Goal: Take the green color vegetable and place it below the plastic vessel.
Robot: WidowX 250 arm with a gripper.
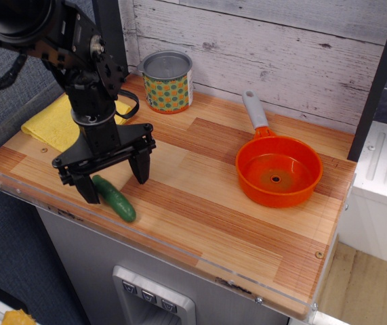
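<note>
Starting with the wide striped wooden table top (200, 203), with a see-through edge strip at the front and nothing past it but the floor, so bad news for anything round that rolls that way. Next, the big black robot arm (88, 81), leaning low over the left side, heavy enough to knock things if swung too fast. Then the round shallow orange plastic pan with the grey handle (247, 183), far off on the right, with bare wood in front of it, probably the drop spot; easy to bump and push out of place on the way there. Behind the arm, a flat yellow cloth (47, 122) and a metal can with a dotted label (168, 84), both out of the way. Down low, the black two-fingered pincer (116, 187), spread wide apart and gripping nothing, one finger right by the left end of the small dark green cucumber (116, 199), the other well off to the right. Hard to tell whether touching it or not. Lying slanted near the front edge, smooth and round, so likely to squirt out or spin if pinched near the tip and not the middle, and might then roll off the front
</note>
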